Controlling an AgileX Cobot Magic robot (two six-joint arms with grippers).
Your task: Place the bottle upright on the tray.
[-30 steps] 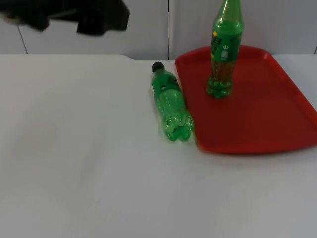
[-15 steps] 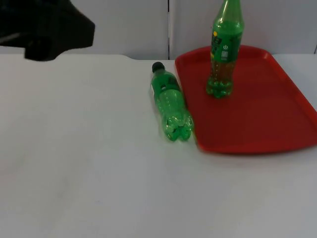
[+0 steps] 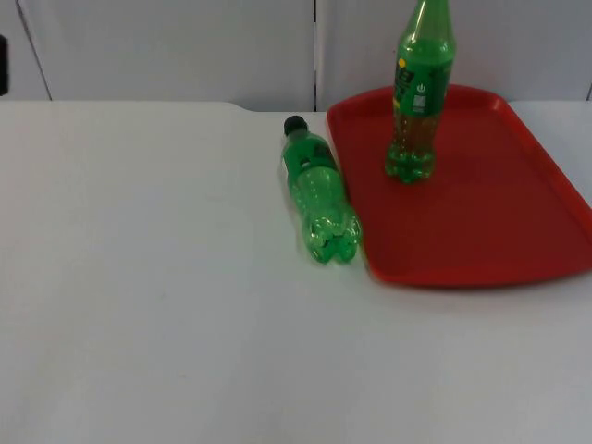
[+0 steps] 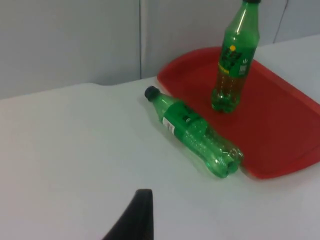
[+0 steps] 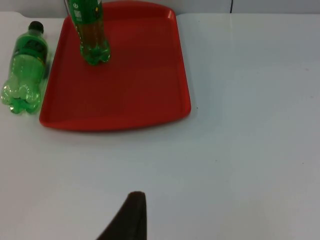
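Left end effector (image 4: 137, 220) hangs well back from everything over bare tabletop (image 3: 139, 305), and honestly I can't tell if it's wide or narrow, since all you get is one black fingertip poking in. Same deal with the right end effector (image 5: 127, 217): it's parked over open tabletop on the near side of the tray, well clear of it, and its opening is anyone's guess. Now the containers: the red tray (image 3: 499, 231) sits at the right side of the tabletop up near the grey wall (image 3: 185, 46), and it's got one tall green bottle (image 3: 421, 92) standing upright in its far left part, with some amber-looking liquid low down and a label with a yellow dot. The rest of the tray is bare red. The other green bottle (image 3: 319, 190), the one with the black cap, is lying on its side on the tabletop just left of the tray, cap pointing toward the wall, its base just beside the tray's left edge, maybe touching it, hard to say. So it's not upright and not on the tray. Compared with half a second ago, the left arm's dark bulk has pulled out of the upper left of the top view; both bottles and the tray haven't budged.
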